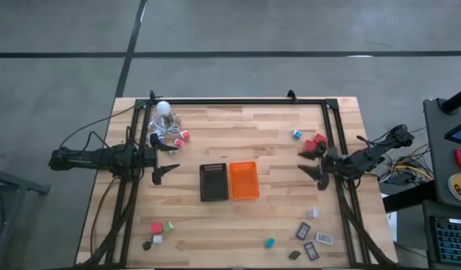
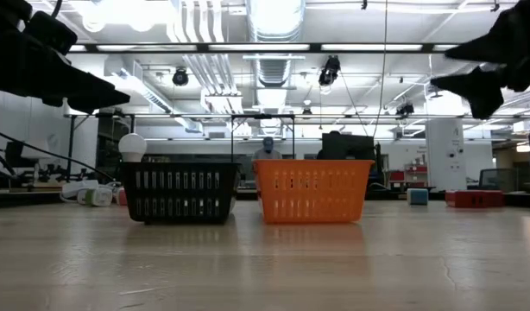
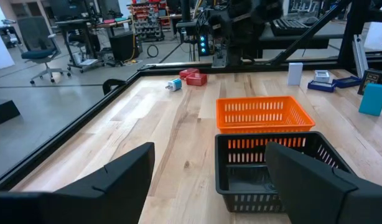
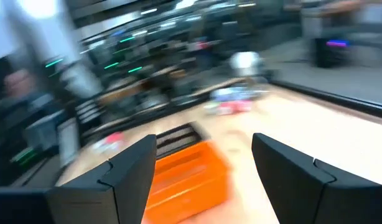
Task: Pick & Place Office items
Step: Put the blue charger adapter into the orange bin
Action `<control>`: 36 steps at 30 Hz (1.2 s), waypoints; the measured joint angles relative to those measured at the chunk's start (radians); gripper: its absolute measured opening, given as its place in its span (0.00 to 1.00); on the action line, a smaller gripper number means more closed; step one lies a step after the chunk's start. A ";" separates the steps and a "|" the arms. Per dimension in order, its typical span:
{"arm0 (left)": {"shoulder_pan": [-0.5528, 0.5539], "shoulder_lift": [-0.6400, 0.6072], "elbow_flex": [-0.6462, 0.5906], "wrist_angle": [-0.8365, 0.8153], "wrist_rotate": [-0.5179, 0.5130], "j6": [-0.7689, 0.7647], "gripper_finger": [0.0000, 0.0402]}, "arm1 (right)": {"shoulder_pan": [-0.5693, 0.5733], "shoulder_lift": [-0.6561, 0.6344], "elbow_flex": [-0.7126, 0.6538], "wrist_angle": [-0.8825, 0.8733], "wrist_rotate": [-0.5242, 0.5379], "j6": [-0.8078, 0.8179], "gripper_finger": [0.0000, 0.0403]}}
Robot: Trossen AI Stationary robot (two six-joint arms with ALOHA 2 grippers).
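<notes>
Left gripper (image 1: 164, 160) spread, empty, beside black tray (image 1: 213, 181). Orange tray (image 1: 244, 180) next, one of each. Office items (image 1: 311, 142) scattered: four clusters at table corners. Small blocks look light, rigid; pinch across flat sides. Right gripper (image 1: 311, 160) spread, empty, near red blocks.

Scanning for lettering now, and nothing legible turns up anywhere. The flat grey-black office items (image 1: 323, 238) near the table's front right corner carry pale label patches, but whatever is printed there is too small to make out. The orange tray (image 1: 244, 181) and black tray (image 1: 213, 182) show bare mesh walls, no brand or number readable.
</notes>
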 joint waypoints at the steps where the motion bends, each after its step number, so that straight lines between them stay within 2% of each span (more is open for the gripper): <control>1: 0.000 0.000 0.000 0.000 0.000 0.000 0.77 | 0.000 0.003 0.000 -0.002 0.057 0.020 0.64; 3: 0.000 0.000 0.000 0.000 0.000 0.000 0.77 | -0.001 0.003 0.000 0.000 0.124 0.032 0.63; 7: 0.000 0.000 0.000 0.000 0.000 0.000 0.77 | -0.002 0.004 0.003 -0.002 0.172 0.032 0.61; 16: 0.000 0.000 0.000 0.000 0.000 0.000 0.77 | -0.036 0.022 0.033 0.005 0.176 0.031 0.57; 21: 0.000 0.000 0.000 0.000 0.000 0.000 0.77 | -0.060 0.093 0.092 0.005 0.176 0.026 0.58; 27: 0.000 0.000 0.000 0.000 0.000 0.000 0.77 | -0.086 0.256 0.207 -0.003 0.176 -0.027 0.59; 31: 0.000 0.000 0.000 0.000 0.000 0.000 0.77 | -0.102 0.390 0.302 -0.135 0.175 0.036 0.58; 36: 0.000 0.000 0.000 0.000 0.000 0.000 0.77 | -0.156 0.544 0.469 -0.478 0.173 0.316 0.57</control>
